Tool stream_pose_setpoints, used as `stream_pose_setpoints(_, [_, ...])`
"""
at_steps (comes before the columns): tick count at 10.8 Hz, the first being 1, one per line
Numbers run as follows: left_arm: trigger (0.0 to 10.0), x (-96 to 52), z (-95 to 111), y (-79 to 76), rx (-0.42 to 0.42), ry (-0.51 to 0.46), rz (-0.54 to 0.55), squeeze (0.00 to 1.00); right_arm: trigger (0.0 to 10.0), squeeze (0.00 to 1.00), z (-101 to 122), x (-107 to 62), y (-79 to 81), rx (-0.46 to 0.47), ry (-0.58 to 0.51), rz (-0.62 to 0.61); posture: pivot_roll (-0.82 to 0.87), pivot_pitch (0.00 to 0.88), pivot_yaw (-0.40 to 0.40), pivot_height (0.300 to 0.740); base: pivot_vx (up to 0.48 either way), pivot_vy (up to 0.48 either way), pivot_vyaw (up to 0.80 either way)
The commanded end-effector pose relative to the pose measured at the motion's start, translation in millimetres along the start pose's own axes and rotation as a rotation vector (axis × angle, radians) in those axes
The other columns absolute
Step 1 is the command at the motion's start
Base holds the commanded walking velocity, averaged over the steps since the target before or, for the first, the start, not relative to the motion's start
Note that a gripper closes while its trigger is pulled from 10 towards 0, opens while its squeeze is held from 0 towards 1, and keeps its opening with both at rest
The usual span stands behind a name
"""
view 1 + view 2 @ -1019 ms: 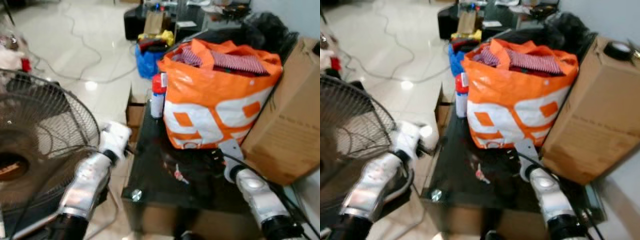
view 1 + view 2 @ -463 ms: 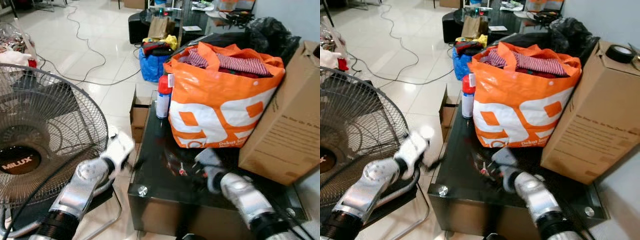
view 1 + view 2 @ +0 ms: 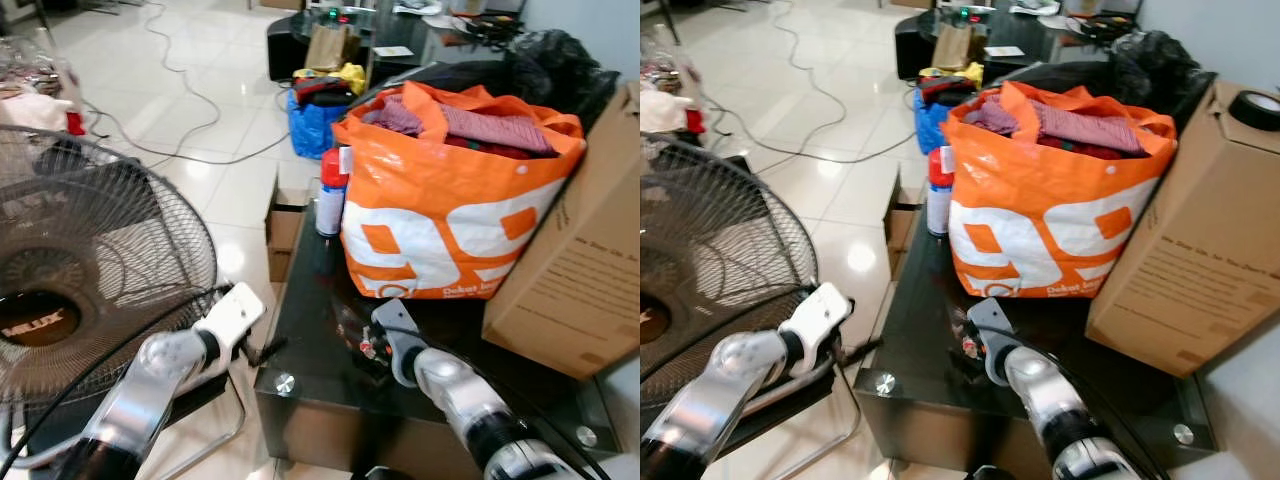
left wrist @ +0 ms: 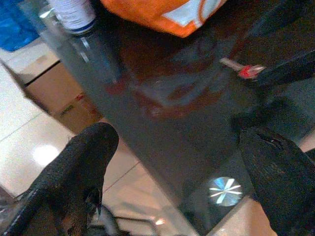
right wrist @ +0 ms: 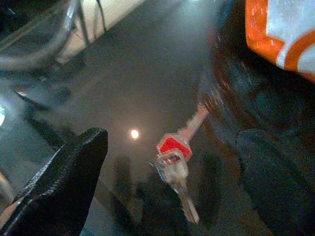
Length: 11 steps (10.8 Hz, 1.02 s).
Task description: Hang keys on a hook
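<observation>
A small bunch of keys (image 5: 173, 153), one with a red head, lies flat on the black glass table (image 3: 305, 300) in front of the orange bag. My right gripper (image 5: 172, 196) is open just over the table, and the keys lie between its two black fingers (image 5: 64, 182) without being held. In the head views the keys (image 3: 366, 347) sit right at the tip of the right arm. My left gripper (image 4: 172, 196) is open and hovers beside the table's front left corner, near a round metal fitting (image 4: 220, 189). The keys (image 4: 243, 70) are some way ahead of it.
A full orange bag (image 3: 450, 220) and a big cardboard box (image 3: 580, 280) crowd the back of the table. A red-capped spray can (image 3: 329, 195) stands at its far left edge. A large standing fan (image 3: 90, 270) is close on the left. Cables, a small box (image 3: 285, 225) and a blue bag (image 3: 315, 120) lie on the floor.
The right gripper has swung left across the table from beside the box, and its fingers now straddle the keys. The left arm has dropped a little towards the table's corner. The camera shifted.
</observation>
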<state>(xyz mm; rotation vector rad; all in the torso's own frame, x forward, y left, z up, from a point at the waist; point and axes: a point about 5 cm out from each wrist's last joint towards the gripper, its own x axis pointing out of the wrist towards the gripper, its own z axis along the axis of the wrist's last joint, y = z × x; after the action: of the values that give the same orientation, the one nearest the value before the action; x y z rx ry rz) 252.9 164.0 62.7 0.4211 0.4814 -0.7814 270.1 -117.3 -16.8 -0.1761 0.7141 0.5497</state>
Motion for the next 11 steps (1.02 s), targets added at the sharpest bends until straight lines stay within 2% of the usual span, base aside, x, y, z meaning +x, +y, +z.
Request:
stream_pose_setpoints(1, [10.0, -2.7, 3.0, -1.3, 0.014, 0.006, -0.024, 0.00, 10.0, 0.00, -1.2, 1.1, -2.7, -0.006, 0.017, -0.036, -0.04, 0.000, -0.048, 0.740, 0.000, 0.000, 0.00])
stream_pose_setpoints(2, [10.0, -3.9, 3.4, 0.1, 0.022, 0.012, -0.030, 0.00, 10.0, 0.00, 0.4, 3.0, -1.9, -0.021, 0.029, -0.047, -0.03, 0.000, -0.055, 0.740, 0.000, 0.000, 0.00])
stream_pose_setpoints(3, [10.0, -4.0, 4.5, 0.2, 0.022, 0.012, -0.049, 0.00, 7.4, 0.00, -0.5, 5.5, -0.9, -0.042, 0.051, -0.052, -0.03, 0.000, -0.059, 0.740, 0.000, 0.000, 0.00])
stream_pose_setpoints(4, [10.0, -7.2, 7.8, -0.8, 0.021, 0.001, -0.064, 0.00, 4.1, 0.00, -1.1, 7.4, 0.8, -0.040, 0.062, -0.054, -0.02, 0.000, -0.062, 0.740, 0.000, 0.000, 0.00])
stream_pose_setpoints(5, [10.0, -8.8, 8.9, -2.0, 0.016, -0.004, -0.073, 0.00, 3.2, 0.00, -1.9, 8.1, 1.8, -0.037, 0.067, -0.055, -0.02, 0.000, -0.062, 0.740, 0.000, 0.000, 0.00])
stream_pose_setpoints(6, [10.0, -11.2, 8.0, -5.4, 0.016, 0.000, -0.084, 0.00, 0.6, 0.00, -3.5, 9.0, 4.0, -0.038, 0.071, -0.058, -0.01, 0.000, -0.062, 0.740, 0.000, 0.000, 0.00])
stream_pose_setpoints(7, [10.0, -11.3, 8.8, -8.0, 0.014, 0.000, -0.095, 0.00, 0.0, 0.00, -6.6, 9.5, 5.1, -0.031, 0.078, -0.066, -0.01, 0.000, -0.062, 0.740, 0.000, 0.000, 0.00])
stream_pose_setpoints(9, [10.0, -13.7, 9.6, -10.5, 0.010, 0.002, -0.100, 0.00, 0.0, 0.00, -9.6, 10.4, 7.4, 0.019, 0.067, -0.091, 0.00, 0.000, -0.063, 0.740, 0.000, 0.000, 0.00])
stream_pose_setpoints(11, [10.0, -16.5, 8.6, -12.8, 0.007, 0.009, -0.107, 0.00, 0.0, 0.00, -12.0, 11.3, 10.8, 0.030, 0.065, -0.099, 0.00, 0.000, -0.061, 0.740, 0.000, 0.000, 0.00])
